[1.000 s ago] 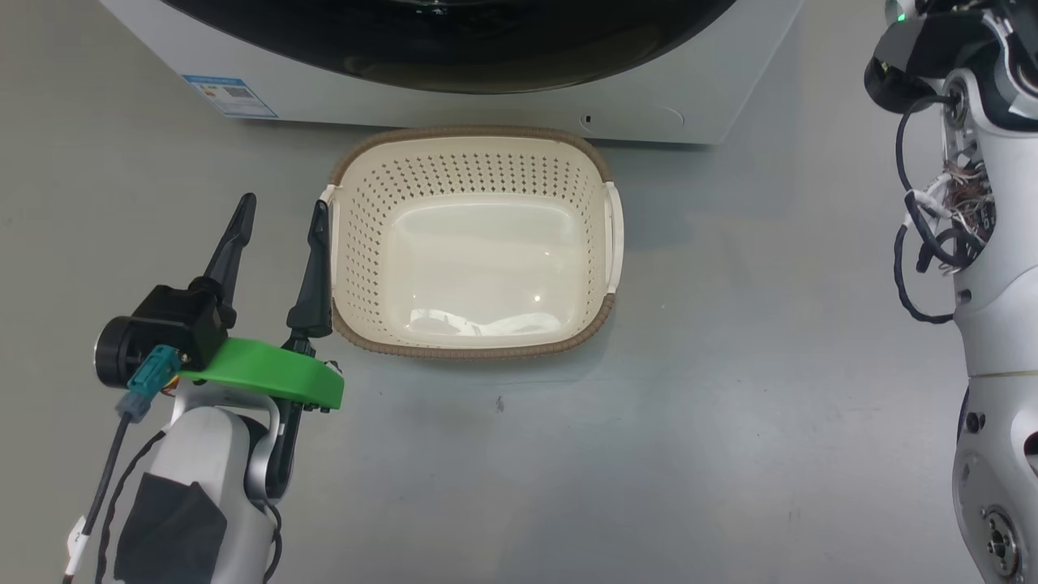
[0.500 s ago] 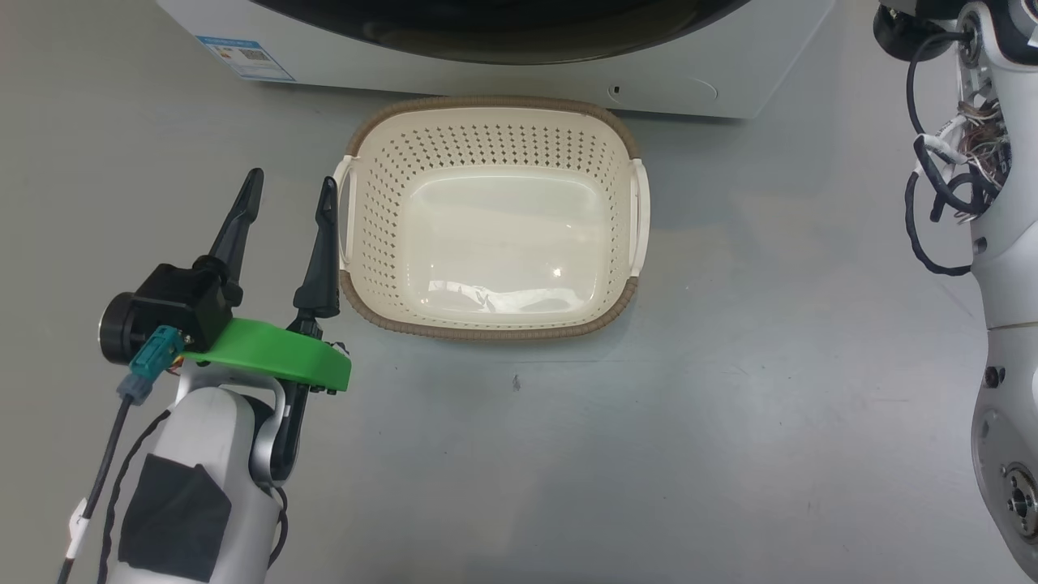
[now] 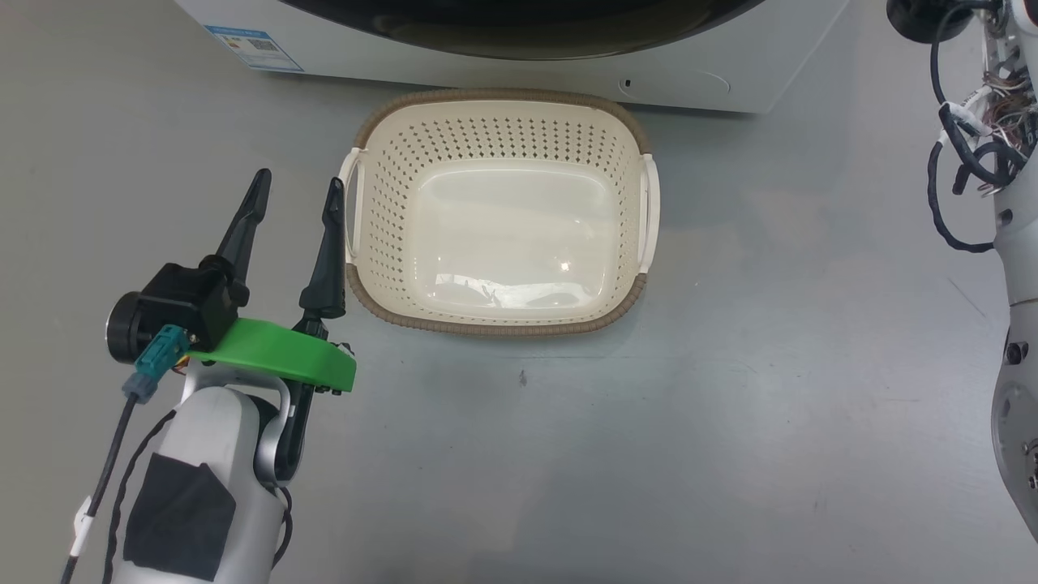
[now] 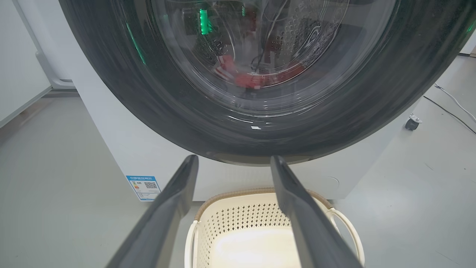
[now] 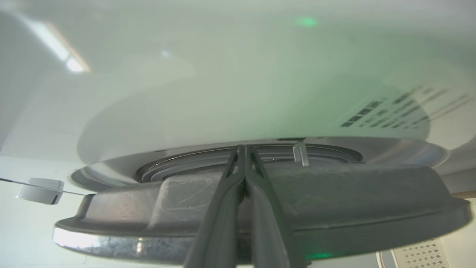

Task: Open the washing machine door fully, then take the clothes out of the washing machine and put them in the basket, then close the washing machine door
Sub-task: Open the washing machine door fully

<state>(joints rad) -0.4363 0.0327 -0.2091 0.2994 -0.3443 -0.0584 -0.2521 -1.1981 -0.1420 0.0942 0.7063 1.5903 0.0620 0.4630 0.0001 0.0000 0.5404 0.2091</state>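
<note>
The washing machine (image 3: 454, 65) stands at the top of the head view, and the black ring of its door (image 4: 111, 93) looms large in the left wrist view. Red clothes (image 4: 256, 79) show through the glass bowl. The cream basket (image 3: 503, 98) sits on the floor just in front of the machine with nothing in it. My left gripper (image 3: 298, 178) hangs open and holding nothing, high above the basket's left handle. My right gripper (image 5: 243, 147) is shut, with its tips in the gap between the door's grey inner rim (image 5: 334, 208) and the white machine front.
Grey floor spreads around the basket. My right arm (image 3: 1014, 243), with loose cables, runs up the right edge of the head view. A blue label (image 3: 251, 47) marks the machine's lower left. A caster (image 4: 412, 123) and a floor cable lie to the machine's right.
The head camera has moved, so the basket and machine sit higher and further right in the picture. The right arm has slid toward the upper right edge. Both grippers keep their states.
</note>
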